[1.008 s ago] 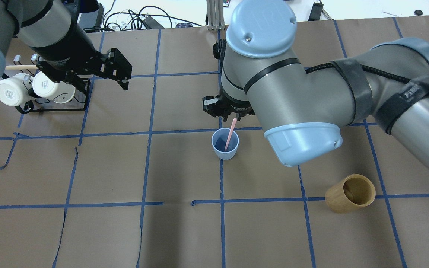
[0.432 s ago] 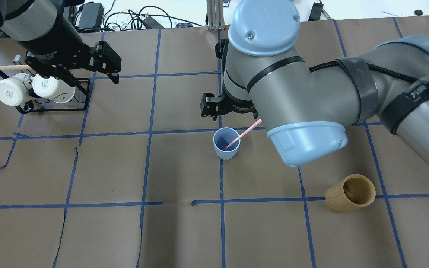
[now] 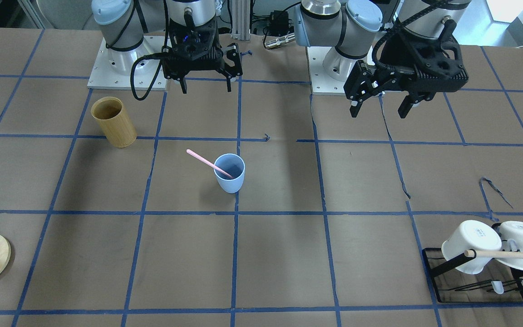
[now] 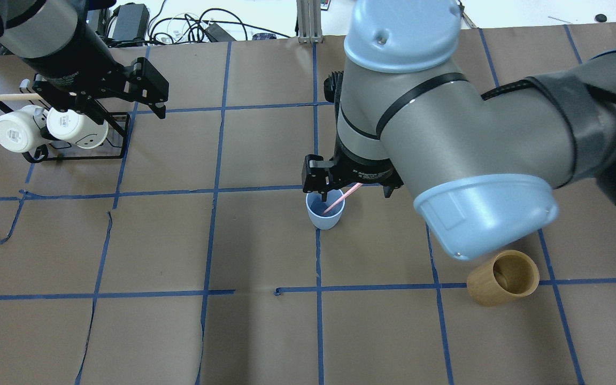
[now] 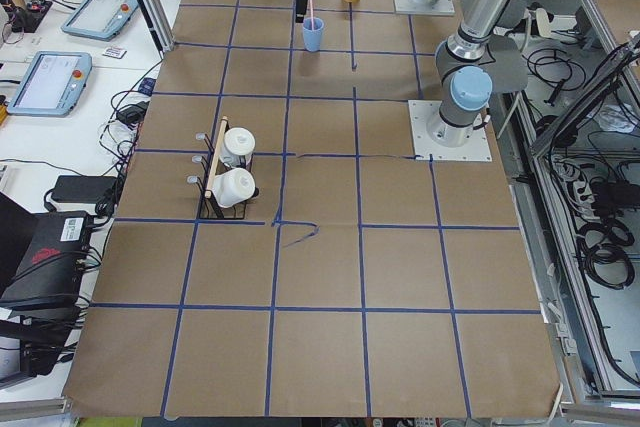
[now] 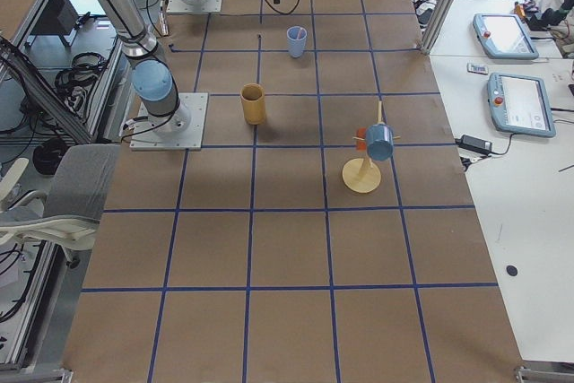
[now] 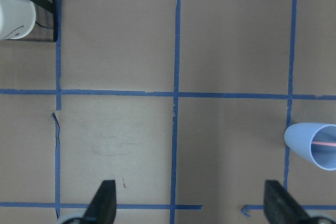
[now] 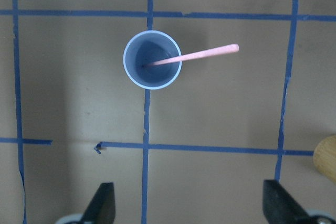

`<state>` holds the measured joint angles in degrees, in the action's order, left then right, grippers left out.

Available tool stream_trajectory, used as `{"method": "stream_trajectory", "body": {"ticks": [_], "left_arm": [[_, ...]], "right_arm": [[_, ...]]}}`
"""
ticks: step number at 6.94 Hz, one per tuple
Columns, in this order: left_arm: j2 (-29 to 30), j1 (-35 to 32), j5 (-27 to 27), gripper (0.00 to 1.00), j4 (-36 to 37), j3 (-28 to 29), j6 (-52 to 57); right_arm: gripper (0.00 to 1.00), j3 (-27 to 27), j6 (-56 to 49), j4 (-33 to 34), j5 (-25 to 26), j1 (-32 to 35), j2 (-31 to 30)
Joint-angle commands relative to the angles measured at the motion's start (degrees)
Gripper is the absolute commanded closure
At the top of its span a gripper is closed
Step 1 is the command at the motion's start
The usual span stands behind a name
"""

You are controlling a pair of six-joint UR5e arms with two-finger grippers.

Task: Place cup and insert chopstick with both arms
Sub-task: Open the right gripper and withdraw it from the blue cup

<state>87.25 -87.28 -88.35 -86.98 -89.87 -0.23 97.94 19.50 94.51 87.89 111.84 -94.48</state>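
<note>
From overhead, the right gripper [image 4: 348, 187] has drawn back toward the robot. It was clear of the blue cup [image 4: 325, 216] at its 12 o'clock; now its black fingers overlap the cup's far rim in the picture, spread apart and empty. The one pink chopstick [image 4: 340, 199] stood nearly upright a second ago and now leans toward 2 o'clock, its foot in the cup. The left gripper [image 4: 130, 117] has shifted toward 10 o'clock, its fingers wide and holding nothing.

From the front, the cup stands upright near the middle of the desk [image 3: 288, 254], the chopstick tilting toward 10 o'clock. There is one bamboo cup [image 3: 113, 121], and two white mugs [image 3: 470, 247] lie on one black rack [image 3: 438, 265].

The left wrist view shows the cup at 3 o'clock, between parted fingertips and the frame edge.

The right wrist view looks straight down into the cup, the chopstick pointing to 3 o'clock.

Both side views show one blue cup standing.
</note>
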Motion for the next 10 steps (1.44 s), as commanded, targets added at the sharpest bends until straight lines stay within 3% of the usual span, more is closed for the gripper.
{"method": "stream_trajectory", "body": {"ticks": [1, 4, 5, 8, 10], "left_arm": [[0.2, 1.8, 0.0, 0.00, 0.1, 0.0, 0.0], [0.1, 2.6, -0.7, 0.00, -0.4, 0.3, -0.1], [-0.1, 2.5, -0.7, 0.00, -0.5, 0.0, -0.1], [0.3, 1.9, -0.5, 0.00, -0.2, -0.7, -0.8], [-0.7, 2.3, -0.6, 0.00, -0.2, -1.0, -0.7]], "right_arm": [[0.00, -1.7, 0.4, -11.6, -1.8, 0.0, -1.5], [0.00, -3.0, 0.7, -15.1, -0.9, -2.5, -1.1], [0.00, -3.9, -0.2, -15.3, -0.9, -6.6, -1.1], [0.00, -5.4, -12.8, -15.8, -1.1, -19.3, -1.1], [0.00, -5.4, -17.2, -16.5, -1.7, -20.7, -1.2]]}}
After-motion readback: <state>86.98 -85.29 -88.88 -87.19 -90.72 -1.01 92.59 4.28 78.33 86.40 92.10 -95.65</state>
